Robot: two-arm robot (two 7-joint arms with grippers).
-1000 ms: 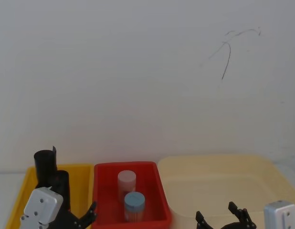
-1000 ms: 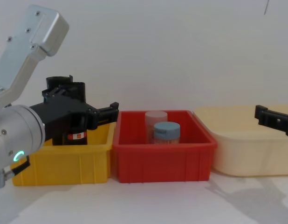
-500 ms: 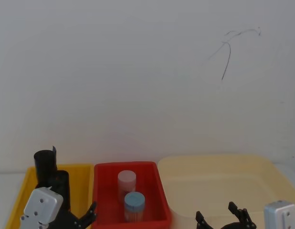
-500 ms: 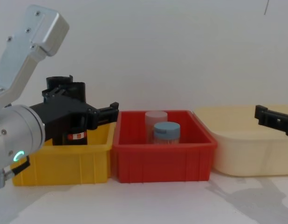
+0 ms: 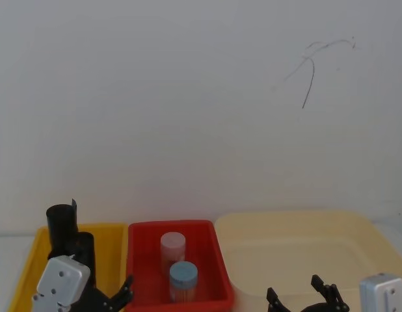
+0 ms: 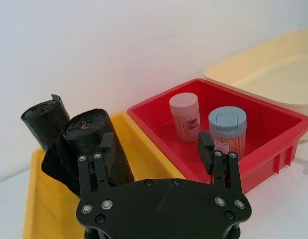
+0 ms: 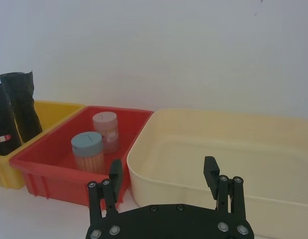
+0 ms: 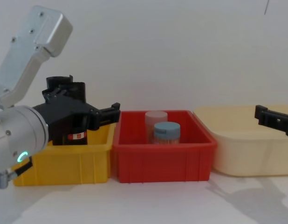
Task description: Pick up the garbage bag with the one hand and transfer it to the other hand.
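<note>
The garbage bag (image 8: 77,129), a glossy black roll with a red-and-white label, stands upright in the yellow tray (image 8: 65,163). In the left wrist view the garbage bag (image 6: 94,144) sits just beyond one finger (image 6: 106,143) of my left gripper (image 6: 155,144), which is open and holds nothing. That left gripper (image 8: 85,111), on a silver arm with a green ring, hovers at the tray's near side. My right gripper (image 7: 163,168) is open and hangs over the cream tub (image 7: 273,149), far to the right (image 8: 270,119).
A taller plain black roll (image 6: 43,118) stands behind the garbage bag in the yellow tray. The red tray (image 8: 162,161) in the middle holds a pink-lidded jar (image 8: 156,120) and a blue-lidded jar (image 8: 166,132). A white wall rises behind the trays.
My left arm has edged slightly to the right and forward towards the yellow tray. The right arm and the trays' contents have stayed put.
</note>
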